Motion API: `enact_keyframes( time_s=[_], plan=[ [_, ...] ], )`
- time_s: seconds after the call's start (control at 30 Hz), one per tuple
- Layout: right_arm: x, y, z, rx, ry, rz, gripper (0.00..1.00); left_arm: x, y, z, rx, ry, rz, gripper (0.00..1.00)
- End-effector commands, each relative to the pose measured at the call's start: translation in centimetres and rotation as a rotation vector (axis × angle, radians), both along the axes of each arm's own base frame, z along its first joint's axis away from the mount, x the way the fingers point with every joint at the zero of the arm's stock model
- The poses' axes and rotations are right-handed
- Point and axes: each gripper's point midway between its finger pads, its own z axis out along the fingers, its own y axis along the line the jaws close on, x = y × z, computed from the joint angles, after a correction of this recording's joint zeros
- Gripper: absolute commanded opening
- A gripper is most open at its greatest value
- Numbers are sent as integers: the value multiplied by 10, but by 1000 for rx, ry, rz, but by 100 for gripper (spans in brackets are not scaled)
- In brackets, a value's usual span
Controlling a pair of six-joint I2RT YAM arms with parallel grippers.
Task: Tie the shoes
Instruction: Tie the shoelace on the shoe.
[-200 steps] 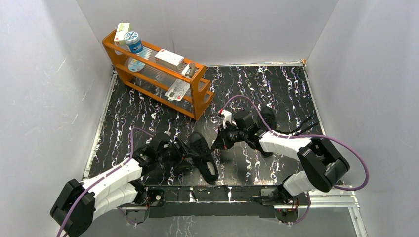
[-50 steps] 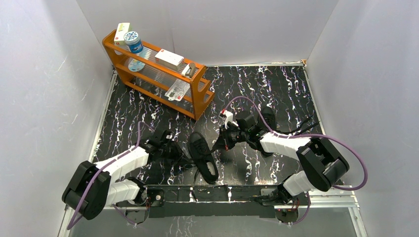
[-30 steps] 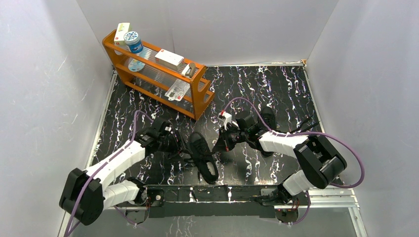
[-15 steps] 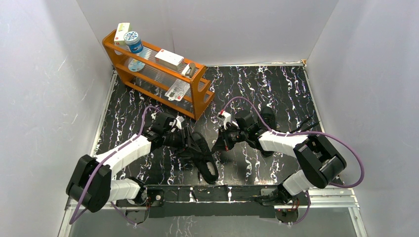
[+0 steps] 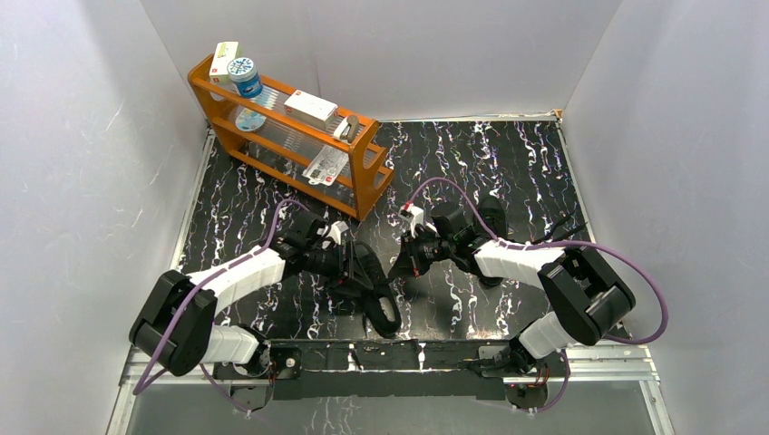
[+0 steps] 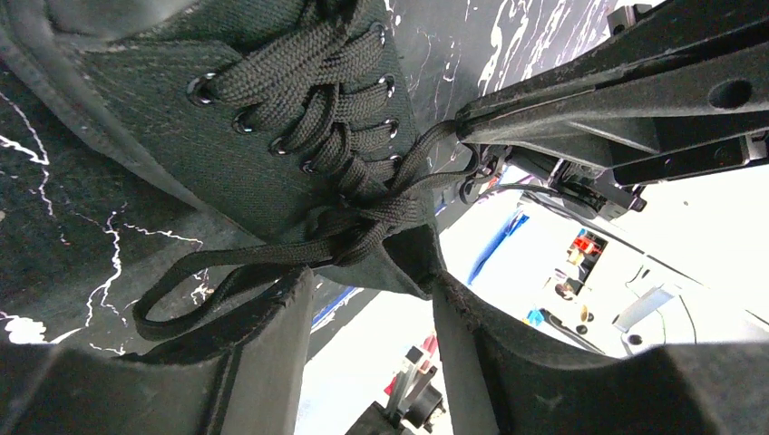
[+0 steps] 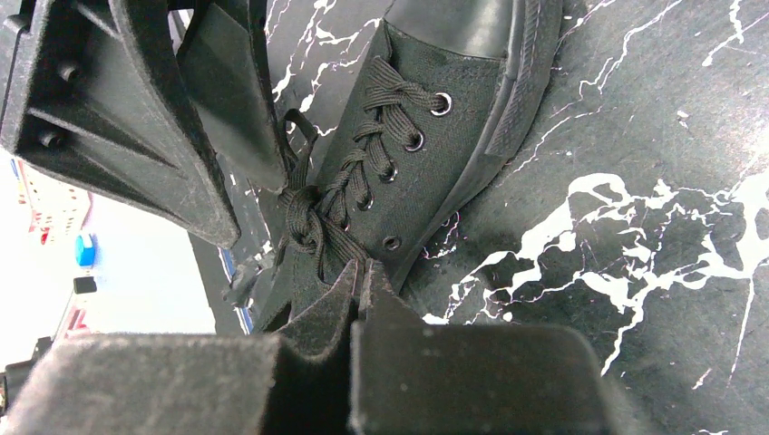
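One black shoe [image 5: 379, 294] lies near the front middle, its laces [image 6: 313, 100] knotted loosely at the tongue. My left gripper [image 5: 354, 265] sits at the shoe's opening, open, and its fingers [image 6: 272, 362] straddle the collar edge just below the knot [image 6: 363, 227]. A lace loop [image 6: 181, 290] drapes by the left finger. My right gripper [image 5: 400, 267] is shut, its tips [image 7: 361, 267] pinching a lace strand that runs taut from the knot [image 7: 304, 217]. The other shoe [image 5: 494, 213] lies behind the right arm, partly hidden.
An orange wooden rack [image 5: 290, 136] with boxes and a jar stands at the back left. White walls close in the black marbled table [image 5: 508, 154] on three sides. The metal base rail [image 5: 390, 353] runs along the near edge.
My left arm swung forward and right, turning its gripper almost in place, with the jaws a little narrower. The right arm stayed put.
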Motion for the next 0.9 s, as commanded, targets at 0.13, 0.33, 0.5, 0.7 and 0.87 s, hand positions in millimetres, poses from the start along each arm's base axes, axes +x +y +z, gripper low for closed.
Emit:
enact_keyframes(
  time_s=[0.13, 0.33, 0.5, 0.7, 0.87],
  plan=[
    [13, 10, 16, 46, -42, -2, 0, -10, -5, -2, -21, 30, -50, 46],
    [12, 9, 15, 43, -40, -3, 0, -5, 1, -8, 36, 5, -37, 50],
    [11, 8, 15, 42, -39, -5, 0, -6, 3, -10, 42, 3, -18, 51],
    [11, 9, 15, 45, -38, -1, 0, 1, -6, -4, -8, -9, -26, 49],
    [12, 10, 16, 48, -40, -1, 0, 4, -12, -1, -47, -11, -24, 40]
  ],
)
